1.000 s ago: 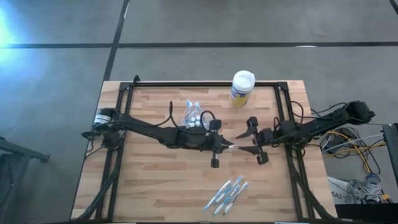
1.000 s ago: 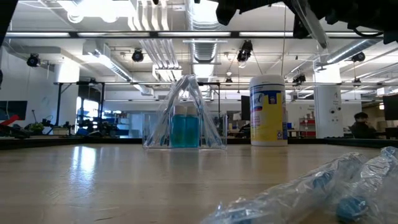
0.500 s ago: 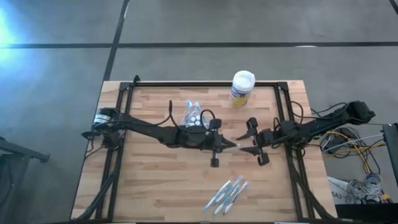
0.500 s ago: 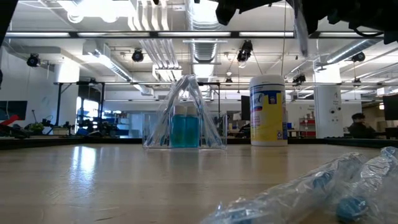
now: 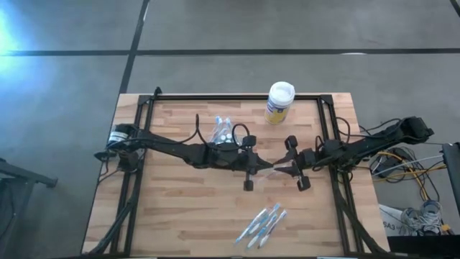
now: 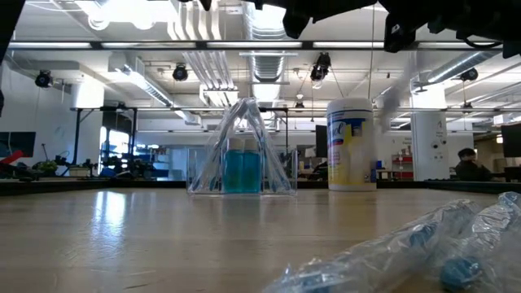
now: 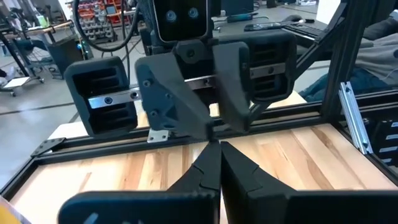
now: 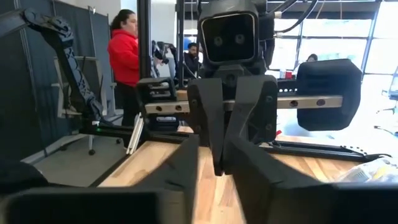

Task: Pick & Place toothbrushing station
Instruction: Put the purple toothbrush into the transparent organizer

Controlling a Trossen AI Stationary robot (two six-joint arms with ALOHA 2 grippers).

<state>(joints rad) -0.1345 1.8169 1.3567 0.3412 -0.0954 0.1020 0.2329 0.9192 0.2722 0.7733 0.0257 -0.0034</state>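
Handover at table centre: left gripper [image 5: 259, 167], clamped on a wrapped toothbrush [image 5: 273, 167], offers it toward 3 o'clock to right gripper [image 5: 286, 169], whose hold I cannot tell; clear holder [image 5: 223, 133] waits at 11 o'clock.

A grey concrete floor [image 5: 230, 29] crossed by dark lines surrounds the wooden table [image 5: 172, 208]. Beyond lies an open hall with ceiling ducts [image 6: 269, 24], strip lights [image 6: 130, 81] and a white pillar [image 6: 425, 134]. A person in red [image 8: 124, 56] stands by a dark partition.

Two matte-black jointed arms [image 5: 172, 150] trail looped black cables, each end effector [image 5: 249, 172] carrying ribbed blocks on a silver rail.
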